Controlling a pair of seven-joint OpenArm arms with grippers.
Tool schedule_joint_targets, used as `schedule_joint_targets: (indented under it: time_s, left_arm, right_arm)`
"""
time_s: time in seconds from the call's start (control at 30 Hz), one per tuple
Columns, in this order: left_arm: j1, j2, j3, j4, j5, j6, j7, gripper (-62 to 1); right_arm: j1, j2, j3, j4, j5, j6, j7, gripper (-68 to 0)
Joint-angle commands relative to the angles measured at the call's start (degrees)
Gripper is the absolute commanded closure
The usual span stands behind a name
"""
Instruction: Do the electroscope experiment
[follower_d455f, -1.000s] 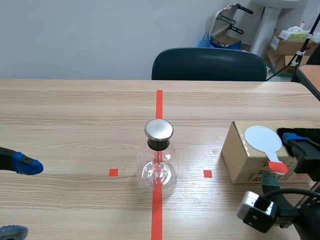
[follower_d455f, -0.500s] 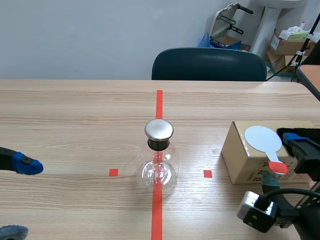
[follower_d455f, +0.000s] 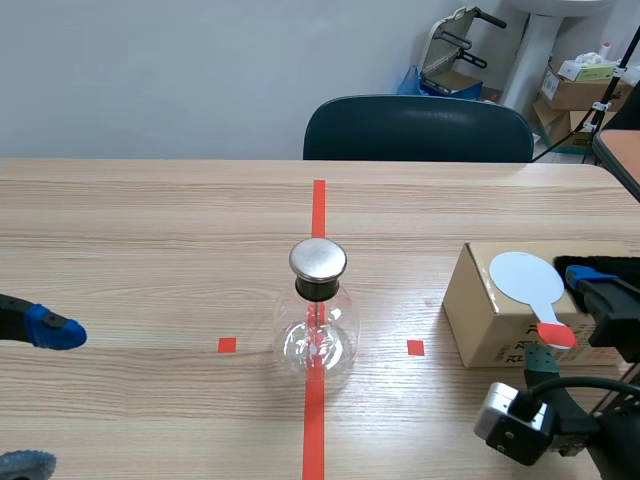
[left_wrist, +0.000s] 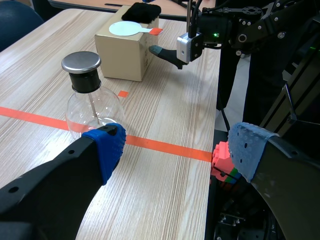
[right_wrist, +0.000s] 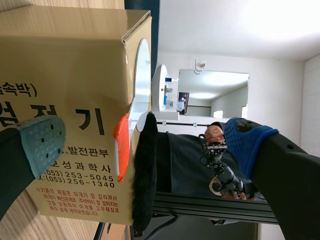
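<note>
Nothing moved since a second ago: we saw the left gripper (left_wrist: 177, 150) spread near the clear glass, metal-capped electroscope flask (follower_d455f: 316, 320) and the right gripper (right_wrist: 145, 142) spread facing the white red-handled disc paddle (follower_d455f: 528, 278) atop the brown cardboard box (follower_d455f: 480, 320), so charging hadn't started.

No movement to call, dead still across the last second.
No shift of the electroscope flask (follower_d455f: 316, 322) on the red line, none of the white paddle (follower_d455f: 522, 276) lying on the cardboard box (follower_d455f: 480, 322). No drift of the left gripper (left_wrist: 177, 150) either, fingers spread exactly as wide as before, and the same for the right gripper (right_wrist: 145, 140) by the box. Compared against the earlier scene view only, with no difference found.
</note>
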Motion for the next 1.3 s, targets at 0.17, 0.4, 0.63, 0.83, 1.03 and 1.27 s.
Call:
schedule_joint_targets:
  time_s: [0.17,0.4,0.63,0.83,1.03,1.27]
  left_arm:
    - [0.1,0.8,-0.2,0.9,-0.1,-0.3,-0.3,-45.0]
    - [0.1,0.9,-0.2,0.5,-0.2,0.2,-0.4,-44.9]
    - [0.1,2.5,-0.2,0.5,-0.2,1.3,1.5,-30.4]
    - [0.1,6.1,-0.3,-1.9,-0.6,2.8,4.7,-25.9]
    - [0.1,8.5,-3.5,-4.7,-8.9,5.5,10.1,-25.9]
    - [0.1,11.9,-9.4,-8.3,-18.7,8.2,14.8,-25.9]
  right_arm:
    - [0.0,0.7,-0.3,0.7,0.3,-0.6,0.0,-67.9]
    - [0.0,0.7,-0.3,0.7,0.3,-0.6,0.0,-67.9]
    - [0.0,0.7,-0.3,0.7,0.4,-0.6,-0.1,-67.9]
    - [-2.2,0.8,-0.3,0.9,0.4,-0.7,-0.1,-67.9]
    - [-10.1,1.3,-0.3,5.2,5.9,-0.8,3.4,-67.9]
    - [-24.2,7.0,-0.3,20.5,22.0,9.1,10.6,-67.9]
